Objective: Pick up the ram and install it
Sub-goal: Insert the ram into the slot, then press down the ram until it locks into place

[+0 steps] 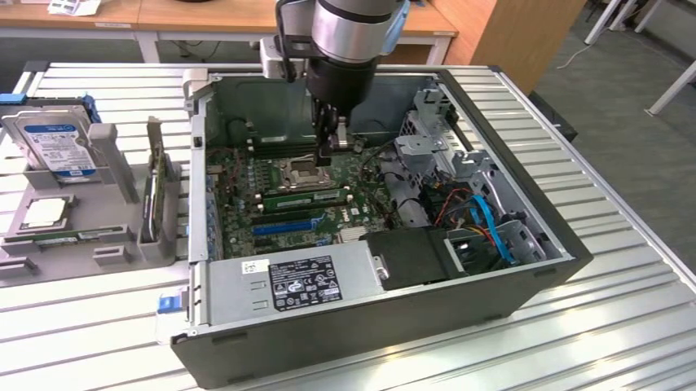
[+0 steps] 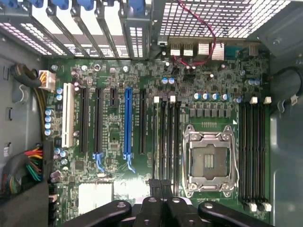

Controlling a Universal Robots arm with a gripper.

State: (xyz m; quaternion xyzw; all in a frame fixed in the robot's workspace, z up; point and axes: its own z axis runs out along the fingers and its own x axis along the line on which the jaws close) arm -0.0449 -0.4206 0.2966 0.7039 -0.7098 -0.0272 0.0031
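The ram is a long thin green stick standing in a memory slot beside the CPU socket on the motherboard. In the wrist view the ram shows edge-on, in the slot farthest from the CPU socket. My gripper reaches down into the open computer case and is shut, with nothing visible between its fingers. In the wrist view the gripper sits over one end of that bank of slots. I cannot tell whether it touches the ram.
The case wall and drive cage rise on the exterior view's right of the arm. A power supply fills the near end. On the exterior view's left, a grey holder carries a hard drive and an upright green card.
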